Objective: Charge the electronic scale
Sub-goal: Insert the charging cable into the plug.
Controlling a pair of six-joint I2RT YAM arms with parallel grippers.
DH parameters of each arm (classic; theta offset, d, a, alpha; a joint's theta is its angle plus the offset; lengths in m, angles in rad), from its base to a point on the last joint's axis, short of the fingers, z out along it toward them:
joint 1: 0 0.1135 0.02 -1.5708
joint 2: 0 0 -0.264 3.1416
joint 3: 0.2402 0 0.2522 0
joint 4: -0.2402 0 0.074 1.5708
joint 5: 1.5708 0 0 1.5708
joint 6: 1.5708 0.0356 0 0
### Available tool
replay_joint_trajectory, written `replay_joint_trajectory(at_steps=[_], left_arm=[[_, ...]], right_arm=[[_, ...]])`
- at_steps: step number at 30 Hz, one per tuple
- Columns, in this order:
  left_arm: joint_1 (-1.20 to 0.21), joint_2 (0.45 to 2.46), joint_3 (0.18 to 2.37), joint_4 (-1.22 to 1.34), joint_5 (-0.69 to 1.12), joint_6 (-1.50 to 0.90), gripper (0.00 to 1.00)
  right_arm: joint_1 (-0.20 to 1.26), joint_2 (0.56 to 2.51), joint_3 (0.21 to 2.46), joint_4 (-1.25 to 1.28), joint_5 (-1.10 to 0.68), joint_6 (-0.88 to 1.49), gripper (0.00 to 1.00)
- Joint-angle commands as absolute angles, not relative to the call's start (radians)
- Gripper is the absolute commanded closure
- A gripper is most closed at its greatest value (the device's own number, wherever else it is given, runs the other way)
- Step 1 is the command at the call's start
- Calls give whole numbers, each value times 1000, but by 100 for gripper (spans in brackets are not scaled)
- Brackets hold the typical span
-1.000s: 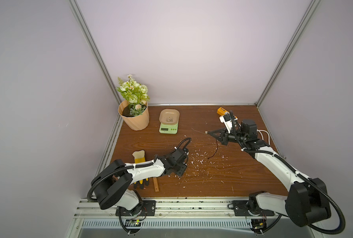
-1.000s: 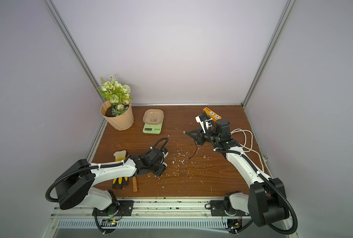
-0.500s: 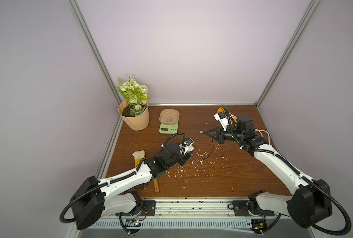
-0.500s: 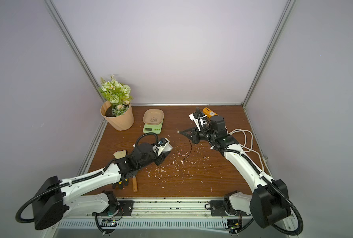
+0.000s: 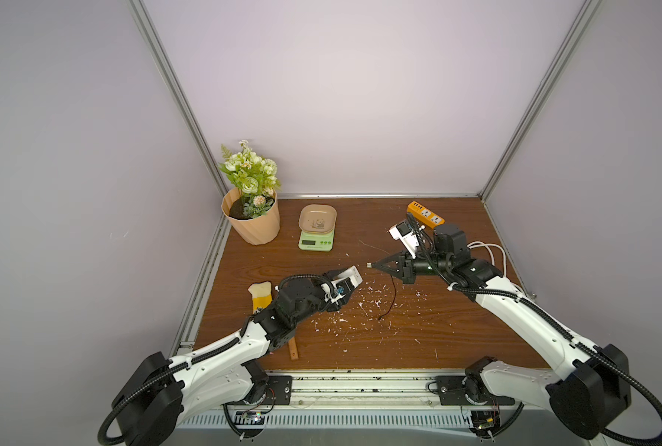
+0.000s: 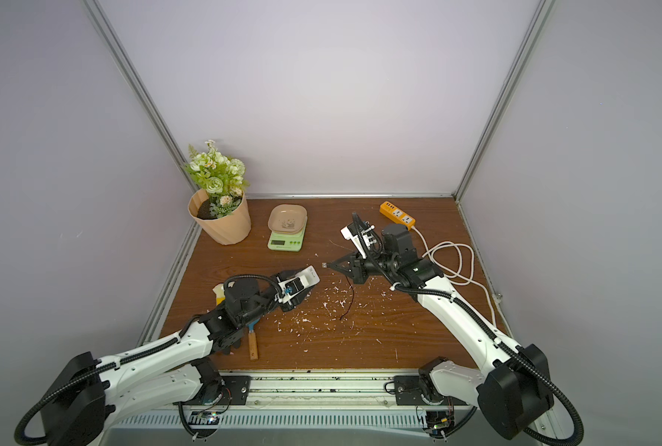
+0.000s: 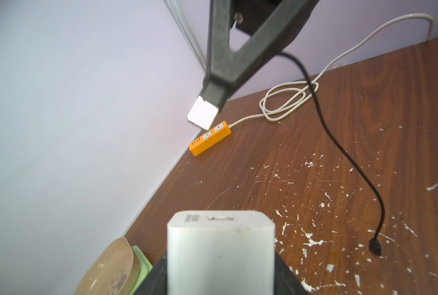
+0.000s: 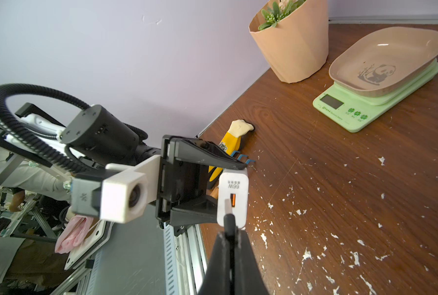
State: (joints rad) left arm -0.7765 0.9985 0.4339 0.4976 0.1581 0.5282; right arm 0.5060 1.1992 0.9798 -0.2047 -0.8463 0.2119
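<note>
Notes from the rail end, taking the far wall as 12 o'clock.

- The left claw (image 5: pixel 341 286) pinches a white charger block (image 8: pixel 234 189) by its flanks. The block is lifted off the worktop (image 5: pixel 457 340) near centre, with its port face turned toward 3 o'clock. My guess at why: a side grip leaves the orange-lined socket uncovered and braces the block against a push.
- The right claw (image 5: pixel 375 265) is pressed together on the USB plug (image 5: pixel 369 265) of a black cable (image 5: pixel 393 287), with the metal tip poking out toward 9 o'clock. It holds close behind the tip, probably to keep the plug stiff for insertion.
- The rest of the cable hangs slack. Its small connector (image 7: pixel 375 246) dangles above the worktop, plugged into nothing.
- Plug and block face each other and are near but not joined; both top views show a gap. In the right wrist view the tip sits just beside the socket, not in it.
- The electronic scale (image 5: pixel 316 241) sits at about 11 o'clock near the back wall, just beside the flower pot (image 5: pixel 254 222). Its tray is on top and its display faces the arms. It is well apart from both claws.
- The orange power strip (image 5: pixel 426 214) lies at 1 o'clock behind the right arm, with its white cord (image 6: pixel 449 255) looped toward 3 o'clock. I see nothing plugged into its sockets.
- Judgement: this is early in the task. The charging chain is being put together in mid-air, cable into block first. The block has yet to go into the strip, and the small end has yet to go into the scale.
</note>
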Motion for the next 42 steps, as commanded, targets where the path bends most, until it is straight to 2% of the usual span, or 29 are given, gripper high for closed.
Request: replay_joint_trajectory(at_steps=[1,8,18,42], left_arm=[[-766,967,437,561,218,643,69],[-766,944,433,552,244,655,69],[-766,917,424,532,247,666,68],[-767,964,454,504,210,713,68]], right_arm=[[547,1181,1029,-236,-827,162,100],[621,1183,1029,-254,-778,133,100],[641,1214,1060,-302,-691,128,100],[666,1286,1097,-356,-664,124,100]])
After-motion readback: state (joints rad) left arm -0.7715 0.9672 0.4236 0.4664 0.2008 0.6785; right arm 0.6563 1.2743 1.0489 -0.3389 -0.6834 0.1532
